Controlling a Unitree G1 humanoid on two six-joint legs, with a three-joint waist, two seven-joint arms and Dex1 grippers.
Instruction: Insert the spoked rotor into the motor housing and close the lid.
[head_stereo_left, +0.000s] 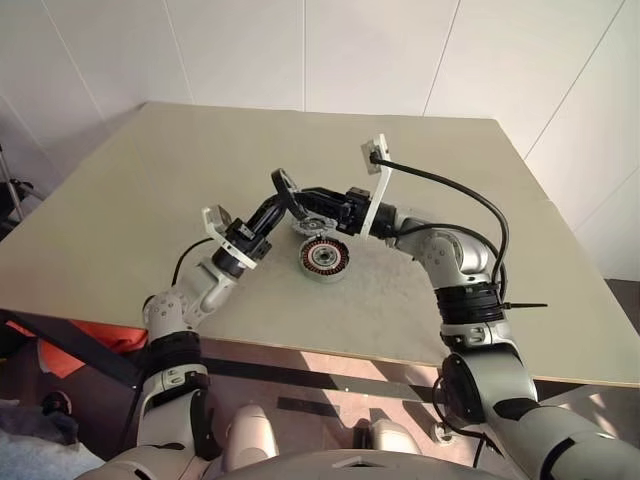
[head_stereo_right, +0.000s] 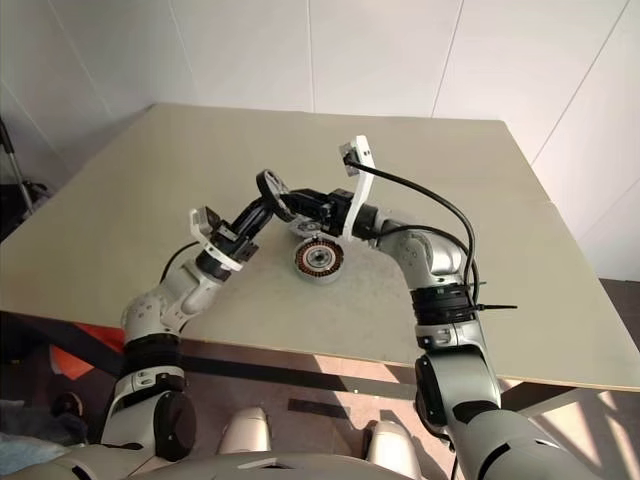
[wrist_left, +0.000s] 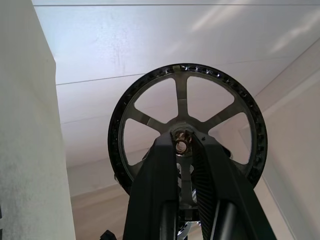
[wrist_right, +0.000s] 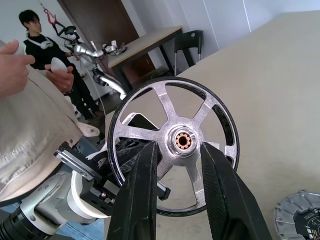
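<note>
While eye views miss them, people (wrist_right: 37, 45) stand behind rotor (wrist_right: 175, 145).

**Bright, even daylight with soft shadows**

The bench (head_stereo_left: 150, 200) is evenly lit. Sunlit patches fall on the floor (head_stereo_left: 330, 365) beneath its front edge. From the left wrist, the spoked rotor (wrist_left: 187, 125) is backlit, nearly a silhouette against pale walls. The right tool (wrist_right: 177, 167) looks slightly soft close up.
</note>
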